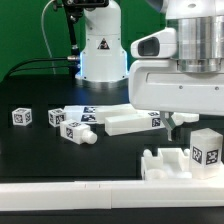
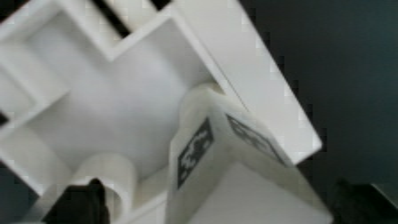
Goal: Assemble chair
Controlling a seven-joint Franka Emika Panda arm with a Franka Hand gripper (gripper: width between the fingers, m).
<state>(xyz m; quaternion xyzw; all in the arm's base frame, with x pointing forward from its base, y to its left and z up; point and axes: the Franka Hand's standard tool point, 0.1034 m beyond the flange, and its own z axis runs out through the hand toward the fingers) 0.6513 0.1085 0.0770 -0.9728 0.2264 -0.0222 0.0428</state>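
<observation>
**Q:** Exterior view, read from its left: what is marked?

**A:** On the black table [image 1: 40, 150], a small cube [image 1: 22, 117] with a printed tag stands farthest to that view's left. Near it is a second cube [image 1: 55, 117]. Just beside that is a pegged block [image 1: 78, 130], tag showing, with a short stub pointing to the view's right. Behind these two lies a flat slab [image 1: 88, 109]. My base [image 1: 100, 50] rises at the back, centre. A long bar [image 1: 130, 122] lies mid-table, and its end on the view's right comes near my hand.

**Q:** And toward that view's right?

**A:** The chair is partly put together, one leg upright in a corner of the seat; the other white parts lie loose on the table. A ribbed piece [image 1: 165, 163] sits near the front. A tagged block [image 1: 207, 150] stands upright in a corner of it. My gripper [image 1: 176, 122] hangs above and a little behind the ribbed piece. A white rail [image 1: 90, 192] runs along the front.

**Q:** Wrist view: how do the jaws stand?

**A:** The ribbed piece [image 2: 107, 110] fills most of the frame, its raised walls seen from above. The tagged block [image 2: 222, 160] appears in front of it with two tag faces showing. Dark blurred shapes at the frame's edge may be my fingers. The jaws are apart, clamped on nothing.
</observation>
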